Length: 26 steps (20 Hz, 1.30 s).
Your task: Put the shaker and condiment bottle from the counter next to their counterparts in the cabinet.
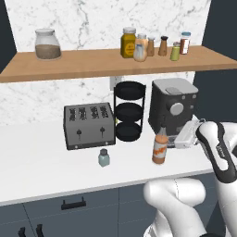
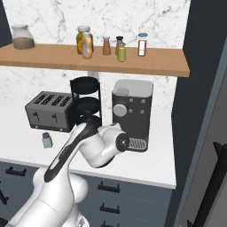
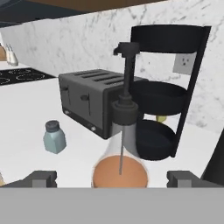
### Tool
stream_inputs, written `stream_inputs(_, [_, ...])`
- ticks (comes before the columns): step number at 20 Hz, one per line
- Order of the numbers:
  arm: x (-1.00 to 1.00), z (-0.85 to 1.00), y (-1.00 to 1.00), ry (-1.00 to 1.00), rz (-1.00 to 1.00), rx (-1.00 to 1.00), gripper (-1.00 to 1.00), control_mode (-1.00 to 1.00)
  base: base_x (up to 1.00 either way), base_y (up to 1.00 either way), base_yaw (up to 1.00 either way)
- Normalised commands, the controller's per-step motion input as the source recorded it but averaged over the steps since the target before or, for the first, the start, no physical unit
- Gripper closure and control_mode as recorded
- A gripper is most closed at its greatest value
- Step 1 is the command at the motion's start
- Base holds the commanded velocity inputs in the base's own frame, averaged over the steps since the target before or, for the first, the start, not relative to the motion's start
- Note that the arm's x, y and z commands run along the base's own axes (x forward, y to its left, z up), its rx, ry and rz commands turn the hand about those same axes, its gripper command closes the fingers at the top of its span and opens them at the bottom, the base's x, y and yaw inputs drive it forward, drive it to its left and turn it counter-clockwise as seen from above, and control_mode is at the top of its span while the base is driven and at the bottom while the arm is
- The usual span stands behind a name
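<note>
Reaching with my pincer point(image 3: 112, 178) spread wide around the condiment bottle point(image 1: 159, 149) standing on the counter point(image 1: 41, 162) before the coffee machine point(image 1: 172, 105), I'd clamp its rigid, probably slippery, top-heavy body low, below the neck.

The white arm rises from the base, bends at a dark elbow and reaches forward at a low height, its wrist roughly level. The pincer point(image 3: 112, 178) stands wide open, its two dark fingertips point(image 3: 41, 178) far apart at either side of the hand view, with nothing clamped between them.
</note>
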Motion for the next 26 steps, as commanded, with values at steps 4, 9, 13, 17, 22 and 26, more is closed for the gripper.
stream_inputs(4, [0.12,-0.21,0.00,0.00,0.00,0.02,-1.00,-1.00,0.00,0.00,0.00])
stream_inputs(9, [0.02,-0.18,0.00,0.00,0.00,0.05,-1.00,-1.00,0.00,0.00,0.00])
stream_inputs(13, [0.00,-0.11,0.00,0.00,0.00,0.04,-1.00,-1.00,0.00,0.00,0.00])
stream_inputs(17, [0.08,-0.04,0.00,0.00,0.00,0.04,-1.00,-1.00,0.00,0.00,0.00])
stream_inputs(22, [0.08,0.00,0.00,0.00,-0.01,0.00,-1.00,-1.00,0.00,0.00,0.00])
stream_inputs(26, [0.03,0.01,0.12,0.00,0.00,0.00,-1.00,-1.00,0.00,0.00,0.00])
